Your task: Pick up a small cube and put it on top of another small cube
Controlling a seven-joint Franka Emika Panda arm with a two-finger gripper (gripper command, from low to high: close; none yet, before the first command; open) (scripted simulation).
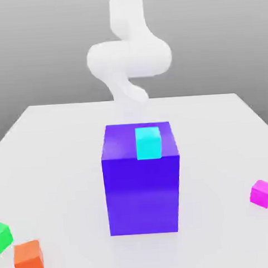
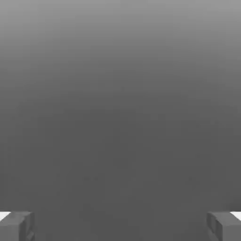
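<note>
1. Magenta cube (image 1: 263, 193) is seen resting on the white table (image 1: 60, 163) at the exterior view's right; the green cube (image 1: 2, 236) lies well apart at the left edge, just beside an orange cube (image 1: 28, 259).
2. Gripper (image 2: 120, 226) fingers are spread wide; nothing is held.
3. A tall purple block (image 1: 141, 180) topped by a cyan cube (image 1: 148, 142) stands between; a low carry could strike it, and the orange cube could be mistaken for the target.

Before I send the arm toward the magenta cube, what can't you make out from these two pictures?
- Green cube: cut off by the exterior view's left edge, so part of it stays unseen.
- Table behind the purple block: hidden by the block in the exterior view.
- Gripper: the hand view's edge crops all but two widely separated fingertips.
- Magenta cube: its far faces are turned away.
</note>
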